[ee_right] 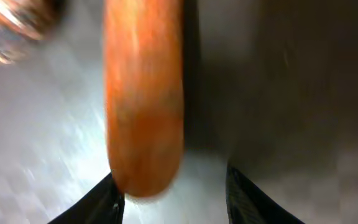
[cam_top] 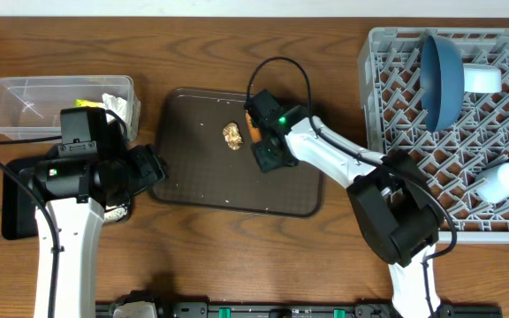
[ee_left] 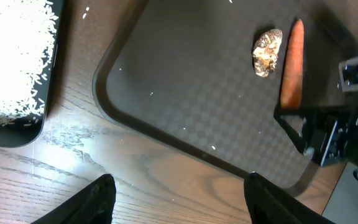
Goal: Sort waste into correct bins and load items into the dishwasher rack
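The carrot, blurred and cut off, sits between the right fingers, grip unclear; left fingers spread, empty

I see a brown serving tray lying mid-bench, left of centre; its surface looks faintly chequered, I think.

In the right wrist view your carrot is a blur, its top cut off. Overhead, the right gripper hides part of it, and the left arm covers most of the black tray.
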Controlling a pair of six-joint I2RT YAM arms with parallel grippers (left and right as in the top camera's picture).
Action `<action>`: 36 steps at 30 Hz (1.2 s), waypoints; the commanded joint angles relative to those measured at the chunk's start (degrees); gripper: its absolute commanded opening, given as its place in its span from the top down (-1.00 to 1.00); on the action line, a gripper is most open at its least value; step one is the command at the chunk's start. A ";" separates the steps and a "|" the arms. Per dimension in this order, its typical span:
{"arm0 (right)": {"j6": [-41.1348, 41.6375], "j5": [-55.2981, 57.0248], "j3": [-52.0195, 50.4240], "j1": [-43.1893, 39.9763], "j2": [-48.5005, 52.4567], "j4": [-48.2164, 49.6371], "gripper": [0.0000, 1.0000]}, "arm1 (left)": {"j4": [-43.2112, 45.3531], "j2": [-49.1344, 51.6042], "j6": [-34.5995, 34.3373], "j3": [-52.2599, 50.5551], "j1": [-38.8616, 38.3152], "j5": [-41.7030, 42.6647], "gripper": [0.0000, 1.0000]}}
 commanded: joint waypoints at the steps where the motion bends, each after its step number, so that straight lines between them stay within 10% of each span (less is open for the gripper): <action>1: 3.72 -4.15 -0.26 0.63 -0.13 -4.02 0.10 | -0.13 0.31 0.33 0.31 0.31 -0.76 -0.34; 15: 5.99 -9.44 -0.31 6.95 -0.13 -23.26 0.12 | -0.11 0.31 0.33 0.31 0.31 -0.76 -0.35; 36: 10.16 -6.67 -12.87 7.54 -0.13 -24.50 0.13 | -0.07 0.31 0.33 0.31 0.31 -0.76 -0.34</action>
